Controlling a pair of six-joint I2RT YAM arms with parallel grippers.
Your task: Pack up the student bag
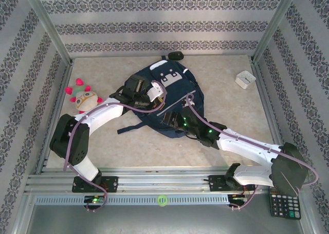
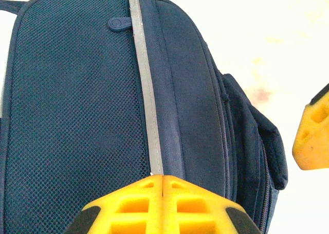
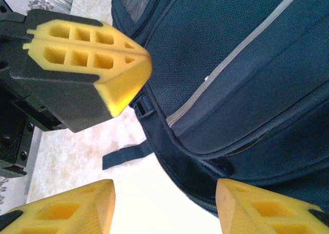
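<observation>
Item one, the student bag (image 1: 169, 97): navy fabric with pale patches, lying flat on the tabletop (image 1: 231, 110) at the centre of the overhead frame, its mesh panel facing up. Item two, a light reflective stripe (image 2: 146, 90) running down the bag from the top centre of my left wrist frame, with a dark zipper pull (image 2: 118, 24) just beside its upper end. Item three, my left hand (image 1: 141, 90), over the left part of the bag in the overhead frame; its yellow fingers are pressed together, tips meeting at the lower end of the stripe, at the bottom centre of the left wrist frame (image 2: 162, 177). Item four, my right hand (image 1: 177, 118), at the bag's lower edge; its fingers stand moderately apart at the bottom of the right wrist frame (image 3: 164, 193), gripping nothing, with the bag's rim and bare tabletop between them. Item five, a loose dark strap (image 3: 123, 157) lying on the tabletop at lower left of that frame. Item six, a pink and cream plush toy (image 1: 82, 95), left of the bag. Item seven, a small white box (image 1: 245, 78), upper right. Item eight, a black calculator (image 1: 284, 205), bottom right corner.
</observation>
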